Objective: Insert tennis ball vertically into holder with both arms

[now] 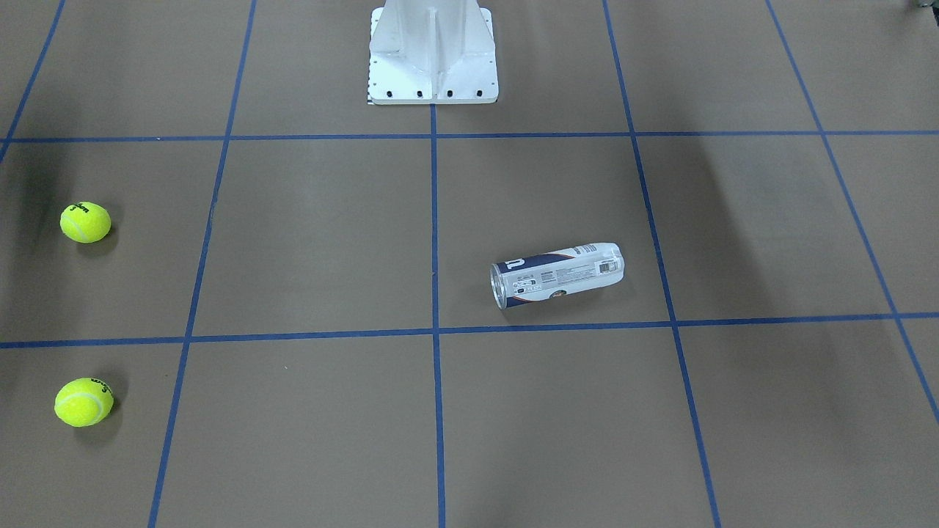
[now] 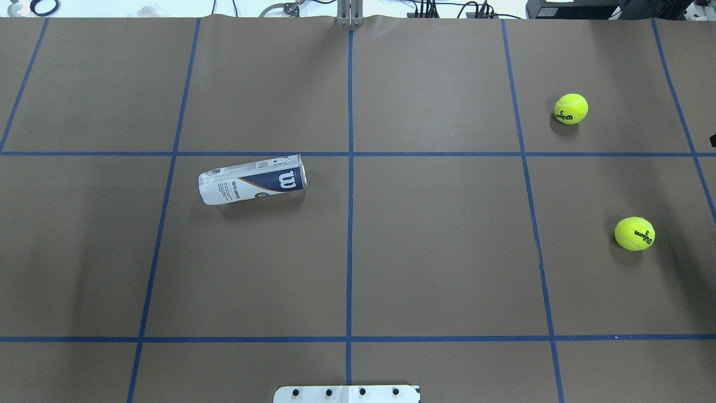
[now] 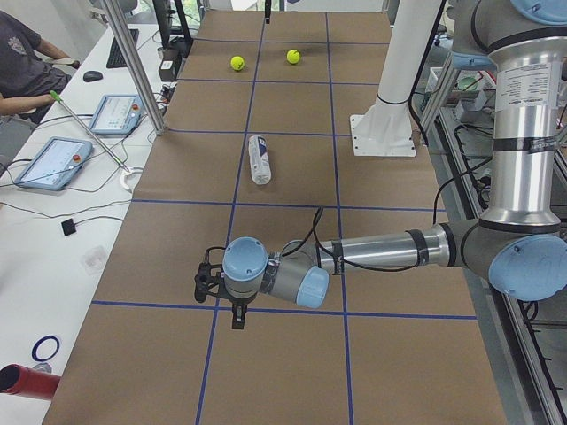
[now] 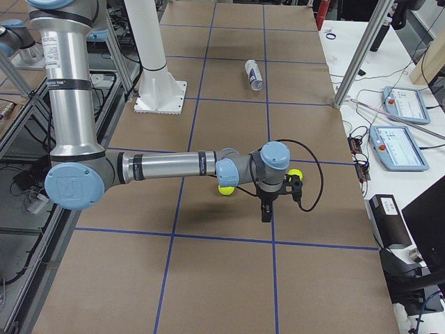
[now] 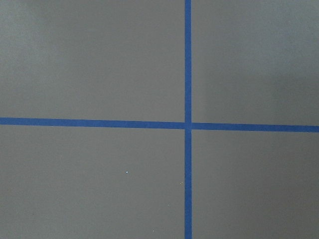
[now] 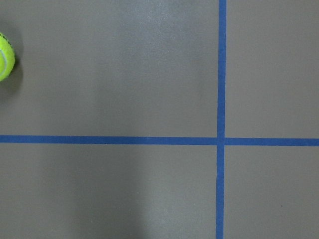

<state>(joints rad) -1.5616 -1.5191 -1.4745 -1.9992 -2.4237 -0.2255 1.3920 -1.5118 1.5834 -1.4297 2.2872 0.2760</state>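
The holder (image 1: 557,275) is a clear tube with a white and navy label. It lies on its side on the brown table, also in the overhead view (image 2: 253,180). Two yellow tennis balls (image 2: 571,108) (image 2: 634,233) sit far off on the robot's right side. The right wrist view catches the edge of one ball (image 6: 4,57). My left gripper (image 3: 237,319) shows only in the exterior left view, pointing down near the table's end, far from the holder (image 3: 259,159). My right gripper (image 4: 265,212) shows in the exterior right view, beside the balls (image 4: 295,174), and at the top edge of the exterior left view. Both are open.
The white pedestal base (image 1: 433,51) stands at the robot's edge of the table. Blue tape lines (image 2: 350,168) divide the table into squares. Metal frame posts (image 3: 133,66) (image 4: 358,59) and a side bench with tablets (image 3: 53,164) run along the operators' side.
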